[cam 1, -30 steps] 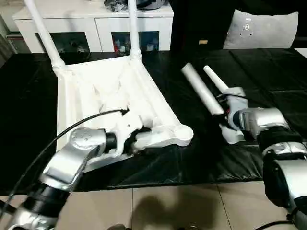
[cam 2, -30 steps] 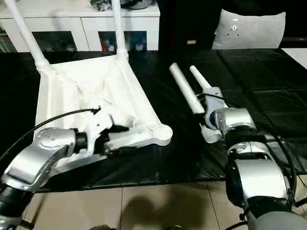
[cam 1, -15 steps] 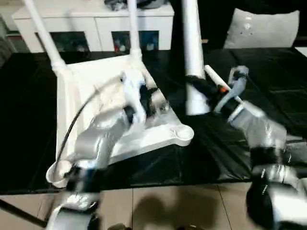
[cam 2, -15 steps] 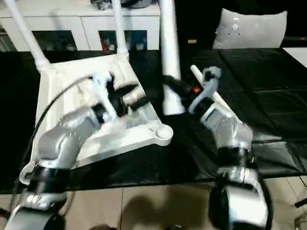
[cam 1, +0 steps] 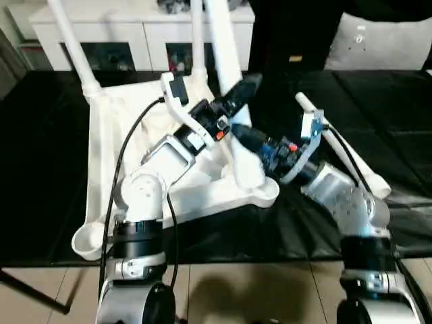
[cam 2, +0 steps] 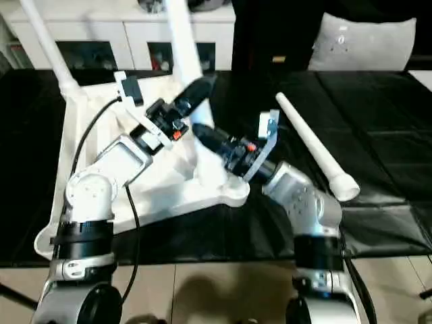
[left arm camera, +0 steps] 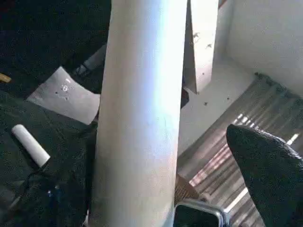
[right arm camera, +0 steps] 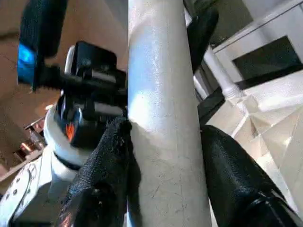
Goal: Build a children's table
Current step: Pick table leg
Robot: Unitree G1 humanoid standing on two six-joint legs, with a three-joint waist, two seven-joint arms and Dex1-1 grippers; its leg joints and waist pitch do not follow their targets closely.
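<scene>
Over the near right corner of the upturned tabletop (cam 1: 135,135) we hold the third leg (cam 1: 229,81) nearly upright, its long axis running from the flared end low by our grippers up and slightly away toward the white cabinet (cam 1: 135,34) at the far edge. Our right gripper (right arm camera: 165,156) has the leg clamped, a black finger (right arm camera: 102,175) pressed on each side of the tube. Our left gripper (cam 1: 233,101) stands wide apart beside the same leg, higher up, grasping nothing; one fingertip (left arm camera: 270,165) sits clear of the tube.

We judge the step in hand to be seating this leg in the near right corner socket (cam 1: 260,192), which is empty. Two legs (cam 1: 74,47) already stand in the far sockets, pointing up. The tabletop lies ribbed side up on the black mat (cam 1: 47,169), toward its left half. A fourth leg (cam 2: 314,148) lies flat on the mat to the right, its long axis running from far to near, flared end nearest us.

Next, we think, the flared end must be centred over the socket, with the leg kept plumb, then pushed straight down; the left gripper could steady the upper tube.
</scene>
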